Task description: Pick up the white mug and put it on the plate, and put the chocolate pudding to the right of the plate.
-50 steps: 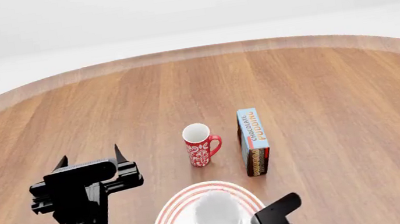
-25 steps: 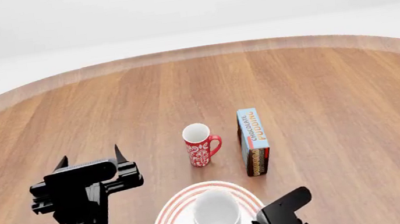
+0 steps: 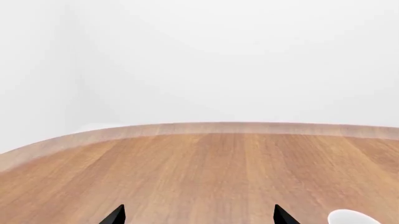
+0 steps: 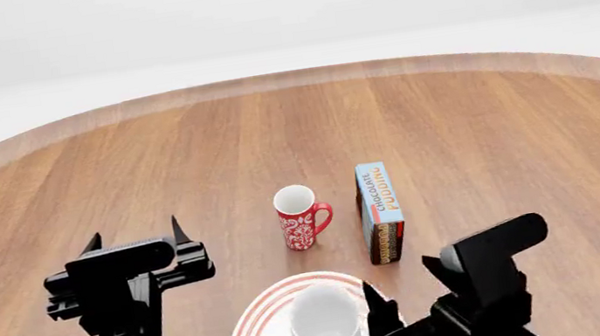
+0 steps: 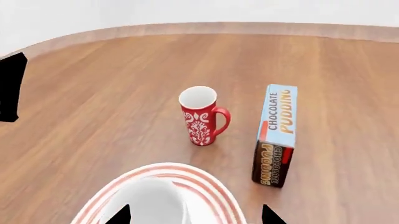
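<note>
The white mug [image 4: 325,327] stands upright on the red-ringed plate [image 4: 253,317] at the near edge of the table. It also shows in the right wrist view [image 5: 146,199], on the plate [image 5: 209,181]. My right gripper [image 4: 410,322] is open and empty, raised just to the right of the mug; in its wrist view [image 5: 194,217] the jaws stand wide apart over the plate's right part. The chocolate pudding [image 4: 380,210] stands on its side behind the plate's right edge, also in the right wrist view [image 5: 277,128]. My left gripper [image 4: 133,237] is open and empty to the left of the plate.
A red patterned mug [image 4: 299,216] stands just behind the plate, left of the pudding box, also in the right wrist view [image 5: 201,116]. The round wooden table [image 4: 484,133] is bare to the right of the plate. The left wrist view shows bare wood [image 3: 199,168].
My right gripper has risen and moved right, away from the white mug, which stays on the plate. The left arm has not moved.
</note>
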You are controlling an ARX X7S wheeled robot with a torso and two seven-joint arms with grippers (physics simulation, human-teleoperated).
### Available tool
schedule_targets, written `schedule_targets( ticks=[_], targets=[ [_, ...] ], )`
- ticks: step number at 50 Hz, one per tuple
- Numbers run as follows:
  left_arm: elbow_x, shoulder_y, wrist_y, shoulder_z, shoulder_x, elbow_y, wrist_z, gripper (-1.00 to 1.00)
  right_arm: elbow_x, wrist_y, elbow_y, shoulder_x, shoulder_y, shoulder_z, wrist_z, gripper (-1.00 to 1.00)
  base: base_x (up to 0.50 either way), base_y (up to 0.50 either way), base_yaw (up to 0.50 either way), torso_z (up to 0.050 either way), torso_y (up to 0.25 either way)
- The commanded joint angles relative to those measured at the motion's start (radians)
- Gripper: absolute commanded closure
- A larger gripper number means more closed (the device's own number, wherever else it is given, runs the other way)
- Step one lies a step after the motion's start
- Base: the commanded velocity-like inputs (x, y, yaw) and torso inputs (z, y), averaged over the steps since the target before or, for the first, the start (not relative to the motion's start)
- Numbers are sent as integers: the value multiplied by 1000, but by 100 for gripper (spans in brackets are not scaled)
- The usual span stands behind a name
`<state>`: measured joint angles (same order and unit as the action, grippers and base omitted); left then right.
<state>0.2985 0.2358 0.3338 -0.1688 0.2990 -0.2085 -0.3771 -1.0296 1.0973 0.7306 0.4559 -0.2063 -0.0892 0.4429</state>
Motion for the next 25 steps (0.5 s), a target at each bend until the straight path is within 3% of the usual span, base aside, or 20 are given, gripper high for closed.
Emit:
schedule_targets(
  ticks=[1, 5, 15, 25],
  targets=[
    [2, 6, 5, -3, 4, -3, -4, -100, -160, 101, -42, 44, -227, 153, 145, -100, 0, 0, 0, 0, 0],
    [4, 7, 6, -4, 5, -4, -5, -100, -249, 208, -205, 41, -412, 144, 230, -100, 0, 0, 0, 0, 0],
    [6, 11, 2, -8, 5, 8, -5, -100, 21, 137, -654, -45, -759, -122, 65, -100, 0, 0, 0, 0, 0],
    [6, 16, 5, -14, 5, 7, -9, -100, 183, 6, -1012, -150, -885, -270, -50, -100, 0, 0, 0, 0, 0]
  ],
)
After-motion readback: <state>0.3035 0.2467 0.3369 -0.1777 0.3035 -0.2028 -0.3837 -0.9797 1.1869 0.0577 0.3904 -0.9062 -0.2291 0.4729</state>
